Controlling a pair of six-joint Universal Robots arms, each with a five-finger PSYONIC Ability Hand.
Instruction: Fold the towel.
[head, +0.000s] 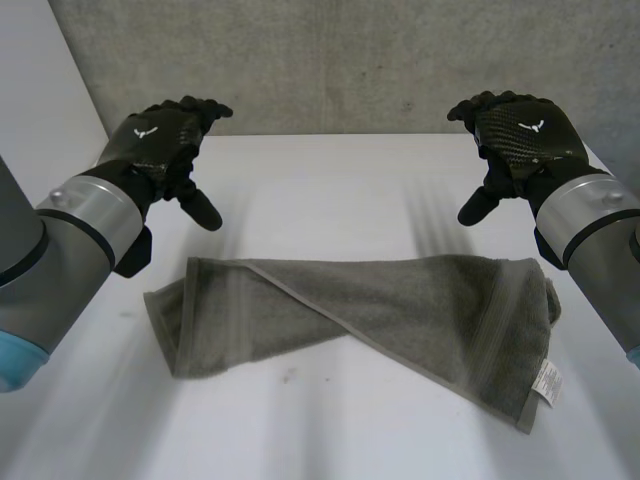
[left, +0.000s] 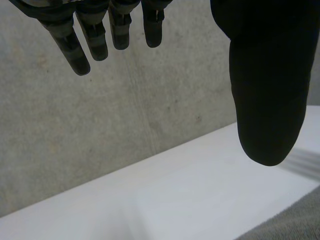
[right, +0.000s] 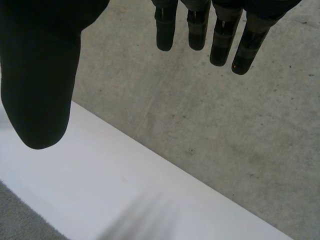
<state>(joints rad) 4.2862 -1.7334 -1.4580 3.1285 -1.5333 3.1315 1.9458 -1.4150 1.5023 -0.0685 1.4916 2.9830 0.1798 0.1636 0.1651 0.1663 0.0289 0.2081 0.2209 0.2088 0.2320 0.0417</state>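
Loosely doubled over, the grey towel (head: 350, 320) lies flat on the desk (head: 330, 190). The left hand (head: 160, 145) and right hand (head: 520, 135) hover beyond it, fingers slack, holding nothing. Soft and limp, it probably wants pinching at its end corners

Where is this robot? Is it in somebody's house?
Probably not a house. It looks like a lab or test room: a bare concrete wall, a plain white table, and just one grey towel on it, with the robot's left hand and right hand open above.
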